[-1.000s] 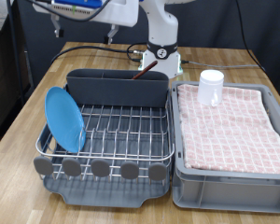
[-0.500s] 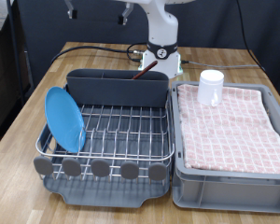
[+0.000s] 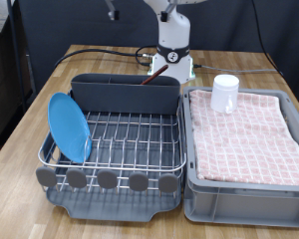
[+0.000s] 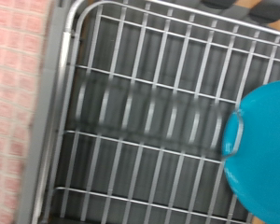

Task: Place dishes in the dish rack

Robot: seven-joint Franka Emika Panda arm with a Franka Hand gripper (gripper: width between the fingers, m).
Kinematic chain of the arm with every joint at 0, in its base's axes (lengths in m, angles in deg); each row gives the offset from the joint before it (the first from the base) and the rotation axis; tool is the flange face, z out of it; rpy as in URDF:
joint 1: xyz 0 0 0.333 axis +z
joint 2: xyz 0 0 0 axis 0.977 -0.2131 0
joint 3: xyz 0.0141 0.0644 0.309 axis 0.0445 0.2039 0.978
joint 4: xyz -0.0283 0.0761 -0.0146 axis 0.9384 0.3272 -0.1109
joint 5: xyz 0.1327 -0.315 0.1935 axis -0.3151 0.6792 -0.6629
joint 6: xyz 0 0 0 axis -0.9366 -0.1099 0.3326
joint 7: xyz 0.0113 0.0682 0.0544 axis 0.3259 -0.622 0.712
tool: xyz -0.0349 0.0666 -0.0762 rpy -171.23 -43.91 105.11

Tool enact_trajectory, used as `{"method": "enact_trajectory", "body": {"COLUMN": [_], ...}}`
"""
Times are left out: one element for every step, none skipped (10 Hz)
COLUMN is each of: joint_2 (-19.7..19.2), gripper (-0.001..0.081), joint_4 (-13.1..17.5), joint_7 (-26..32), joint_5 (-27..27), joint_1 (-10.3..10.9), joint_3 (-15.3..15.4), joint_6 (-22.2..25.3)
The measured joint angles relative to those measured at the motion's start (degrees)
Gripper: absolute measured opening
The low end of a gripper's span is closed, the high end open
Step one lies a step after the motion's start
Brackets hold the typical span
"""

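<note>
The light-blue plate (image 3: 69, 126) stands on edge in the dish rack (image 3: 125, 97) at the exterior view's left. It also shows in the wrist view (image 4: 263, 149) over the wire grid (image 4: 131, 112). The white cup (image 3: 225, 94) stands on the pink checked cloth in the grey bin. A thin brown handle (image 3: 154, 78), apparently the wooden spoon, leans out of the utensil compartment. Both dark fingers of my gripper (image 3: 112, 12) show at the exterior view's top edge, high above the rack. No fingers show in the wrist view, and nothing is seen held.
The light grey bin (image 3: 244, 189) with the pink cloth (image 3: 244, 134) stands right of the rack; the cloth edge shows in the wrist view (image 4: 19, 93). The arm's base (image 3: 172, 55) and black cables (image 3: 100, 52) are behind the rack. Bare wooden table lies at the left.
The hand has risen and left through the top of the exterior view; only its two fingers remain. The plate, cup and rack have not moved.
</note>
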Motion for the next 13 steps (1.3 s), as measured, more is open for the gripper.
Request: {"method": "enact_trajectory", "body": {"joint_2": [0.98, 2.23, 2.13, 2.0, 1.98, 2.11, 2.45, 2.97, 3.65, 4.42, 5.32, 6.35, 7.43], "gripper": [0.0802, 0.0802, 0.0802, 0.0802, 0.0802, 0.0802, 0.0802, 0.0802, 0.0802, 0.0802, 0.0802, 0.0802, 0.0802], "joint_4": [-1.26, -2.77, -2.72, -2.71, -2.78, -3.2, -4.1, -5.18, -6.42, -7.77, -9.18, -10.56, -11.89], "joint_7": [-1.46, -2.44, -2.43, -2.43, -2.86, -4.47, -6.85, -9.35, -11.62, -13.62, -15.28, -16.64, -17.79], "joint_5": [0.44, 0.98, 0.94, 0.98, 0.97, 0.89, 0.85, 0.77, 0.45, -0.05, -0.6, -1.19, -1.98], "joint_1": [0.43, 0.42, 0.41, 0.44, 0.62, 0.84, 1.14, 1.53, 1.95, 2.38, 2.82, 3.34, 3.89], "joint_3": [1.41, 2.12, 2.04, 2.23, 2.95, 4.15, 5.61, 7.08, 8.4, 9.63, 10.77, 11.82, 12.89], "joint_6": [-0.9, -2.14, -1.79, -0.77, 0.32, 0.88, 0.99, 1.0, 1.01, 1.04, 1.04, 1.03, 1.03]}}
